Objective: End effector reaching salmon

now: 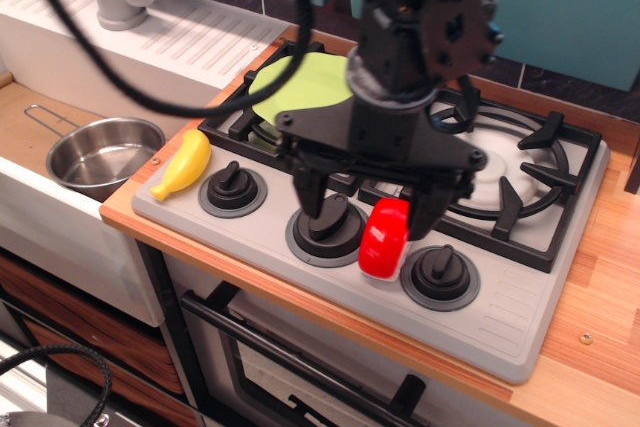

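Note:
The end effector [367,219], a large black gripper with a round bolted wrist and a wide flat bar, hangs over the front strip of the toy stove [520,317]. Its two black fingers point down and stand wide apart, so it is open. The salmon [385,237], a small glossy red rounded block, sits on the stove front between the middle and right knobs. It lies between the fingers, close to the right finger [428,215]. The left finger [308,197] is above the middle knob [328,227]. I cannot tell whether the right finger touches the salmon.
A yellow banana [183,165] lies at the stove's left corner beside the left knob [232,187]. The right knob [440,272] is just right of the salmon. A green plate [295,85] sits on the back-left burner. A black grate [520,162] covers the right burner. A steel pot [103,155] sits in the sink at left.

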You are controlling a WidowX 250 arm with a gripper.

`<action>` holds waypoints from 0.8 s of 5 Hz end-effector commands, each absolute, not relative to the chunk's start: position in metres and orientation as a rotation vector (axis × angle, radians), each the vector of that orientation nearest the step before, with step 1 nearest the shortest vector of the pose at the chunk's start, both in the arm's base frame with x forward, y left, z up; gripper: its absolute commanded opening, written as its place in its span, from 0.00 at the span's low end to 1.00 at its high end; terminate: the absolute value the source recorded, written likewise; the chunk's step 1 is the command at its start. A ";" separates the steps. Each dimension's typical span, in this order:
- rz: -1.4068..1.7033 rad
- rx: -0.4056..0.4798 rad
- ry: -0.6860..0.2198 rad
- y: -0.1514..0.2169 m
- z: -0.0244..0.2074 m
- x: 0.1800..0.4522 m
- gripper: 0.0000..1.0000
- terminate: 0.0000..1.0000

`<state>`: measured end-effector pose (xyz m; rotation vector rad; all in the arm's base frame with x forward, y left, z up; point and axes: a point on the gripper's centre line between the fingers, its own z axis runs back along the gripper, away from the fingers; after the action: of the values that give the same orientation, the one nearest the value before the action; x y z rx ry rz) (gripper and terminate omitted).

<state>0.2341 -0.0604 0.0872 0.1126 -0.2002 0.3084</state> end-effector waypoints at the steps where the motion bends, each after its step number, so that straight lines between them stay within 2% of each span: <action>1: 0.322 0.089 -0.226 -0.067 0.098 0.259 1.00 0.00; 3: 0.304 0.071 -0.278 -0.063 0.078 0.275 1.00 0.00; 4: 0.283 0.064 -0.284 -0.056 0.074 0.270 1.00 0.00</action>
<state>0.2633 -0.0543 0.0606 0.0836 -0.2356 0.2824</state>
